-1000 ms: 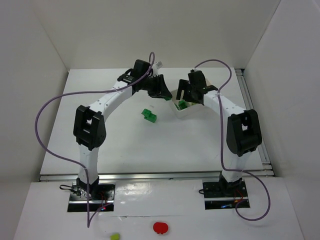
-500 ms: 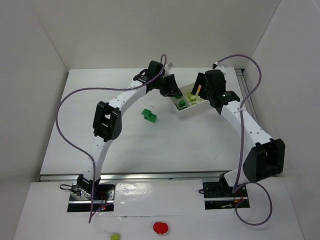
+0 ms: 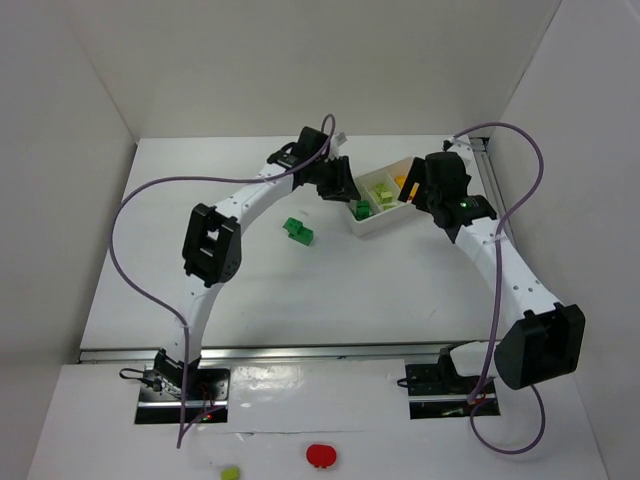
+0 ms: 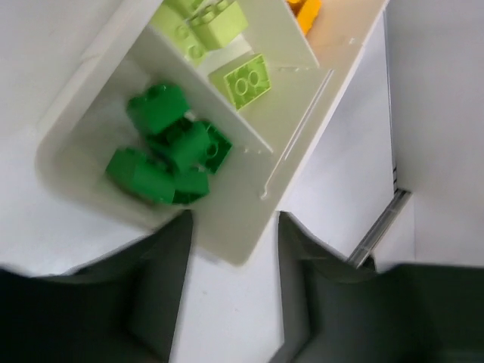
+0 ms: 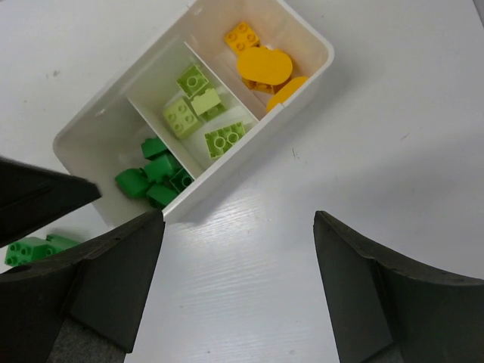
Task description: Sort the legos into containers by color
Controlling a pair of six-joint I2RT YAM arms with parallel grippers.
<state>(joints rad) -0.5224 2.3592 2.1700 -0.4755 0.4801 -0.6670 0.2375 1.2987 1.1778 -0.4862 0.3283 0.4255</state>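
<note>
The white tray [image 3: 380, 224] holds sorted legos: dark green bricks [image 4: 162, 151] in its near-left compartment, lime bricks [image 5: 195, 106] in the middle one, orange pieces [image 5: 261, 66] at the far end. Two more green bricks lie on the table left of the tray. My left gripper [image 4: 234, 221] hovers open over the corner of the tray [image 4: 302, 113] beside the green compartment, with nothing between its fingers. My right gripper [image 5: 238, 215] stands wide open and empty over bare table, just off the long side of the tray [image 5: 91, 144].
White walls close in the table on three sides. A metal rail [image 3: 505, 240] runs along the right edge. A red round thing [image 3: 319, 455] and a lime blob [image 3: 230, 473] sit on the front ledge between the arm bases.
The right arm has swung off the tray to its right side. The left gripper has come over the tray's green end and its jaws have parted.
</note>
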